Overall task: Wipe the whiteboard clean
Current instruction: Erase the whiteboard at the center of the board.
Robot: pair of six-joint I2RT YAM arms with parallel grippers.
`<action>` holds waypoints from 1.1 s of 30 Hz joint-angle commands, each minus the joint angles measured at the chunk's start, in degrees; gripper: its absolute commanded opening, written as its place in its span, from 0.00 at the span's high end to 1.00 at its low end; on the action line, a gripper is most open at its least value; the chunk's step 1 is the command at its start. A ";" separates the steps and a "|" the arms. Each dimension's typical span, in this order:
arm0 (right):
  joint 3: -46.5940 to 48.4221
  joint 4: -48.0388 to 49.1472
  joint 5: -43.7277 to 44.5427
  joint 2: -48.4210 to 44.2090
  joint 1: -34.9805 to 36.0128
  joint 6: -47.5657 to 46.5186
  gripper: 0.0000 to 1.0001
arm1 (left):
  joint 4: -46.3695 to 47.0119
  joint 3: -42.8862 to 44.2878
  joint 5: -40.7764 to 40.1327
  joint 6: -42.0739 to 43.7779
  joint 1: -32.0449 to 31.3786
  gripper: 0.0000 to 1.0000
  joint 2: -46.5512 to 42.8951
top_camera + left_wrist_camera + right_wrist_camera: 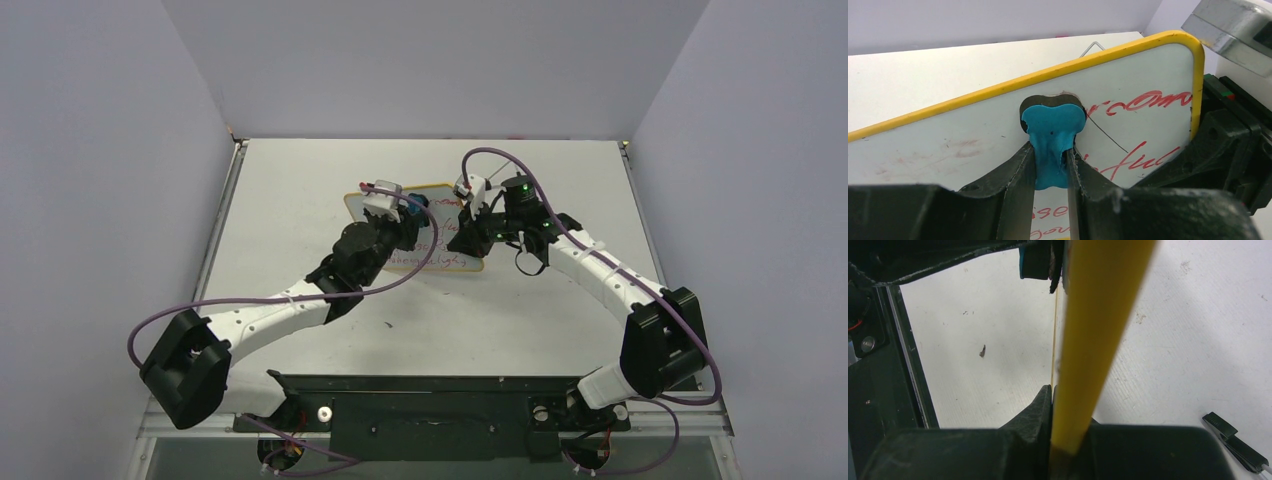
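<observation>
As the whiteboard (948, 135) stands tilted near the middle of the table (290, 200), handling: judged light, stiff, slick-faced, easily tipped
Hold: best taken by the yellow rim (998, 90), clear of the red writing (1143, 102)
Right gripper (1065, 407): clamped on the rim's side edge
Left gripper (1052, 167): closed on the blue eraser (1053, 125), which presses the board face, upper middle

Flat white matte table top (300, 210), lightly scuffed and speckled. Long black metal mounting plate (430, 405) sits along its near edge, silver bolt heads showing. Near the plate, on bare surface: small dark fleck (982, 351). Farther out from the plate: small flat black clip-like piece (1235, 440), lying flat, identity unclear.
</observation>
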 commanded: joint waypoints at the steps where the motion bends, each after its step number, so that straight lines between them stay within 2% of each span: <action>1: 1.24 -4.11 -3.96 0.44 2.53 -5.04 1.00 | -0.07 3.07 2.51 2.42 -3.37 1.00 1.00; 7: 1.21 -4.20 -3.96 0.24 2.52 -5.14 1.00 | 0.86 3.07 1.24 2.29 -5.28 1.00 1.22; 12: 1.22 -4.30 -4.07 0.14 2.52 -5.30 1.00 | -1.09 2.69 -0.08 1.34 -0.59 1.00 0.43; 17: 1.26 -4.38 -4.07 0.06 2.57 -5.41 1.00 | -0.71 1.88 2.12 0.48 2.47 1.00 -0.04; 26: 1.28 -4.47 -4.09 0.30 2.61 -5.40 1.00 | 3.19 2.44 7.05 2.62 -3.46 1.00 0.87; 33: 1.34 -4.54 -4.16 0.23 2.61 -5.57 1.00 | 2.06 3.32 3.17 4.22 -4.18 1.00 1.62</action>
